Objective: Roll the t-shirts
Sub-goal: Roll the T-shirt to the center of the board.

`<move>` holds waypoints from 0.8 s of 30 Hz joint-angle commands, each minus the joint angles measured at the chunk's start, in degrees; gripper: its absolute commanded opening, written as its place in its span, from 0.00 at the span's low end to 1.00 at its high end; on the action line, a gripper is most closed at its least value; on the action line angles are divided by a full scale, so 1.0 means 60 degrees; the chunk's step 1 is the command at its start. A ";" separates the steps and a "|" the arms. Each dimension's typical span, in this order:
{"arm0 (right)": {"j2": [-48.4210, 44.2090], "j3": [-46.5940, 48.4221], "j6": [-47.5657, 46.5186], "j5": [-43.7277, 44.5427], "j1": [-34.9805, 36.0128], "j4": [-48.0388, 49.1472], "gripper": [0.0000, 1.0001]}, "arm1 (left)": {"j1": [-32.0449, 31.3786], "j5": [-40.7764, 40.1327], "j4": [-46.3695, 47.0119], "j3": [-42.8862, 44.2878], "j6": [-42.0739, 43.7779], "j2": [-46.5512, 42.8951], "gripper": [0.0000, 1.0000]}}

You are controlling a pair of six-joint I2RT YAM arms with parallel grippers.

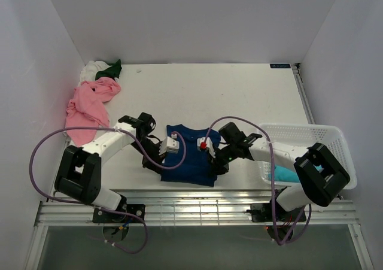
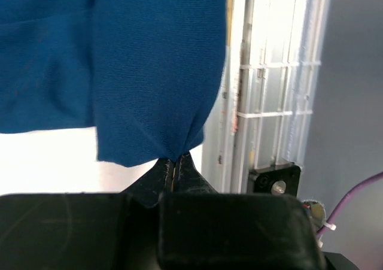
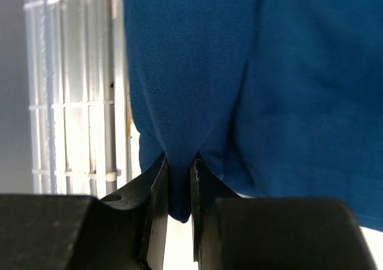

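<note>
The navy blue t-shirt [image 1: 190, 155] lies folded near the table's front edge between my two arms; its print is hidden. My left gripper [image 1: 157, 160] is shut on the shirt's left edge, and the left wrist view shows the cloth [image 2: 149, 72] pinched at the fingertips [image 2: 173, 165]. My right gripper [image 1: 216, 162] is shut on the shirt's right edge, with a fold of the cloth [image 3: 197, 90] between its fingers [image 3: 157, 192]. A pink t-shirt [image 1: 90, 102], a white one [image 1: 91, 71] and a dark green one [image 1: 110, 70] are piled at the back left. A teal one [image 1: 286, 175] lies in the basket.
A white mesh basket [image 1: 305, 153] stands at the right, beside my right arm. The metal rail frame [image 1: 197, 207] runs along the table's front edge, close below the navy shirt. White walls enclose the table at left, back and right.
</note>
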 commanded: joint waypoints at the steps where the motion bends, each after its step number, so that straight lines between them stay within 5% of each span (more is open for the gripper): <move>1: 0.0202 0.0571 0.0117 -0.0237 -0.0341 -0.0186 0.22 | 0.0211 0.0359 -0.0144 0.0529 -0.0017 0.0377 0.00; 9: -0.0016 0.0967 0.0776 -0.0016 -0.1028 -0.0024 0.49 | 0.0342 0.0535 0.0077 0.1218 -0.1028 0.1549 0.00; 24: -0.2186 -0.0526 0.2927 0.0921 -0.0474 0.1512 0.57 | 0.0958 0.0520 0.0238 0.1878 -0.1951 0.2459 0.00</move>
